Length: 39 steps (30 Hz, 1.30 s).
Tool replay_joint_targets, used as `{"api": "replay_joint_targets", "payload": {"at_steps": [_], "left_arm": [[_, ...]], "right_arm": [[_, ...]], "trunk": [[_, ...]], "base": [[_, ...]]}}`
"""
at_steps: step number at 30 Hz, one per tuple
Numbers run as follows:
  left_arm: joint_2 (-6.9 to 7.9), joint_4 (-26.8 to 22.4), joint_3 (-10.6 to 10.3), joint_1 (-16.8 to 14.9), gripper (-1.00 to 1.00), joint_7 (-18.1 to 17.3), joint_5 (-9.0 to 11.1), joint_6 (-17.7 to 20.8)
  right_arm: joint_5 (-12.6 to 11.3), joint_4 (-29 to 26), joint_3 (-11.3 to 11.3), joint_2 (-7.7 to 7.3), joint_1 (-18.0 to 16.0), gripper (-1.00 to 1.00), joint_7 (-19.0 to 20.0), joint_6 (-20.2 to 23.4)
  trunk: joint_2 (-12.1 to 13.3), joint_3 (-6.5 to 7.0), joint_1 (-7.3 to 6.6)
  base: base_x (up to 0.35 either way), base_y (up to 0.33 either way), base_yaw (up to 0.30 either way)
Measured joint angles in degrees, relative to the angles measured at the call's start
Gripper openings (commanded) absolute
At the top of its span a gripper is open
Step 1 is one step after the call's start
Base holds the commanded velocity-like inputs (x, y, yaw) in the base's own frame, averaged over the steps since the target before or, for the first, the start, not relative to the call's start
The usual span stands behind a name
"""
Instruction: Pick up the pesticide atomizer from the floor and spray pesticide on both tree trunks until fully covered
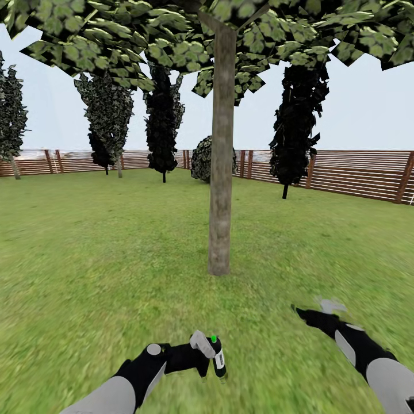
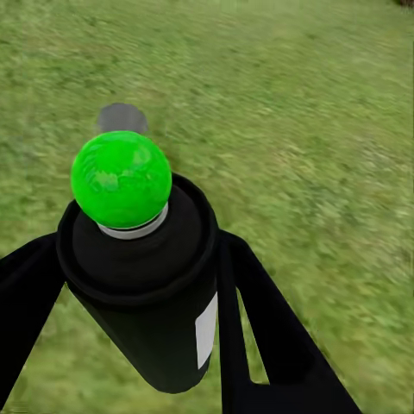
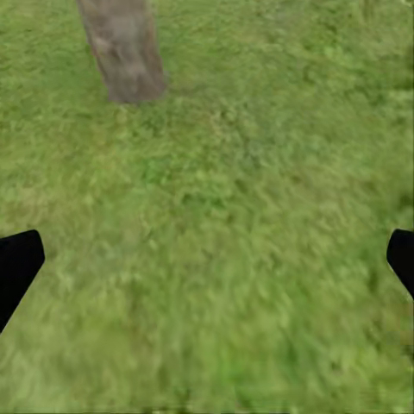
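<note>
Fingers [image 2: 267, 336], left arm: two dark prongs clenched on either side of the pesticide atomizer [image 2: 151, 285], which I hold upright between them, its green dot uppermost and its white label facing one finger. Left gripper [image 1: 210, 353]: loaded, low over the lawn [image 1: 86, 259]. Right gripper [image 1: 313, 307]: spread wide with nothing between its tips, grass alone in the gap. Tree trunk [image 1: 221, 155]: straight, grey-brown, standing vertical straight ahead of the left fingers and beyond them, apart from both arms; its base also sits ahead of the right fingers [image 3: 17, 263]. Long axis of the bottle runs roughly parallel to the trunk. Nearer arm for spraying, in my judgement: the left, since it carries the bottle and lines up almost directly below the trunk in the head view. Canopy [image 1: 172, 40]: overhead. Fence [image 1: 356, 172]: far behind.
</note>
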Motion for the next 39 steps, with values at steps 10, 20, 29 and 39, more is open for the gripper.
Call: {"api": "replay_joint_targets", "payload": {"at_steps": [10,20,29,39], "left_arm": [[-0.08,-1.04,2.69,0.02,-1.00,38.28,7.33,-0.30],[-0.08,-0.98,4.65,0.03,-1.00,43.32,16.04,-4.63],[-0.08,-0.85,4.64,0.03,-1.00,43.10,16.22,-5.07],[-0.08,0.38,4.54,0.03,-1.00,43.09,16.15,-5.01]], "right_arm": [[-0.26,19.12,-0.08,0.69,2.66,1.00,-16.14,-14.63],[-0.15,19.86,-0.04,2.29,3.73,1.00,-16.70,-15.74],[-0.08,19.94,-0.01,2.48,4.07,1.00,-16.73,-15.78],[-0.07,19.96,0.04,3.47,4.48,1.00,-16.72,-15.74]], "trunk": [[0.00,0.00,0.00],[0.00,0.00,0.00],[-0.01,0.00,-0.24],[-0.01,0.00,-0.07]], "base": [[0.000,0.000,0.000],[0.003,0.000,0.000],[0.226,0.012,0.000],[0.648,0.201,0.000]]}}
